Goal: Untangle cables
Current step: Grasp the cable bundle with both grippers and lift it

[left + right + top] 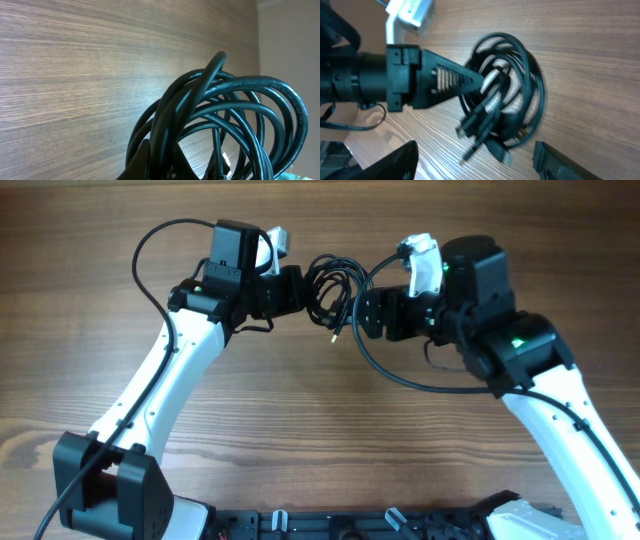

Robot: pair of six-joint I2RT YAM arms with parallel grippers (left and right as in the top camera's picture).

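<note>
A bundle of thin black cables (330, 288) hangs in coiled loops between the two arms, above the wooden table. My left gripper (300, 288) is shut on the left side of the coil; in the left wrist view the loops (220, 115) fill the frame right at the jaws (165, 167). In the right wrist view the coil (502, 95) hangs from the left gripper's black fingers (470, 80), with several plug ends (480, 132) dangling. My right gripper (480, 165) is open, its fingers wide apart just short of the coil, holding nothing. It shows in the overhead view (372, 313).
The wooden table (330, 430) runs under both arms. A thicker black arm wire (395, 375) loops below the right gripper. The black base rail (330, 525) lies along the front edge.
</note>
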